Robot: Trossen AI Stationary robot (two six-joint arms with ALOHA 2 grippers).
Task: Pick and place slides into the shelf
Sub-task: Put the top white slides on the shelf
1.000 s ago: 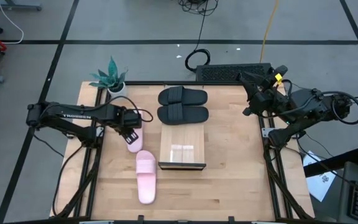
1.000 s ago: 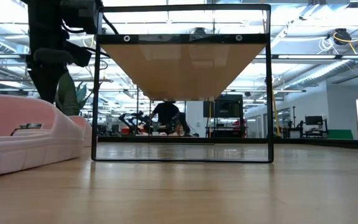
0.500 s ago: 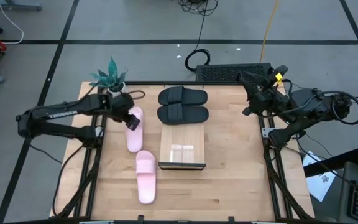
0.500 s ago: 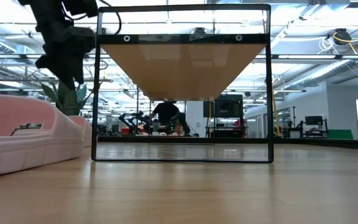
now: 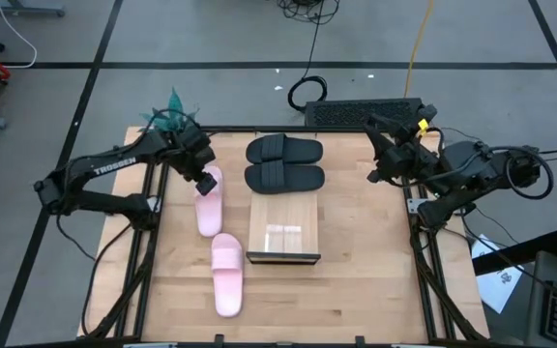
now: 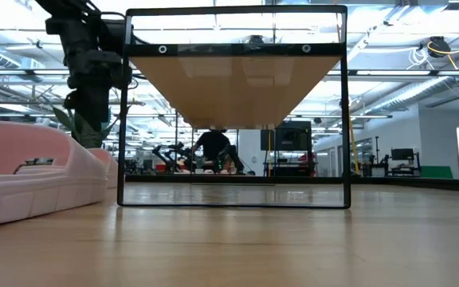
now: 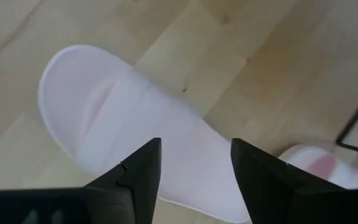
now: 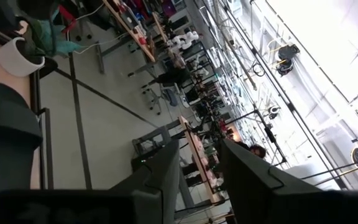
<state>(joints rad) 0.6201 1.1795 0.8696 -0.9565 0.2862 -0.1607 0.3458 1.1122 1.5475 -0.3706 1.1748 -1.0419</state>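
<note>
With my left gripper [image 7: 194, 171] spread, empty, above the far pink slide [image 5: 207, 201] left of the shelf [image 5: 283, 230], I judge it light, soft foam; best pinched across the strap.

Both arms matte black, built of tubular links with bulky rounded joint housings. Left arm [image 5: 114, 169]: white block lettering "TROSSEN" along the forearm link; thin black cable looping beside the wrist. Left gripper [image 7: 194, 171]: two flat, dark, blunt-edged fingers [image 7: 138, 174], plain surfaces. Right arm [image 5: 462, 174]: black cables arcing around the base; small yellow tag [image 5: 420, 124] near the wrist. Right gripper [image 8: 194, 177]: same dark, squared fingers [image 8: 160, 177]
</note>
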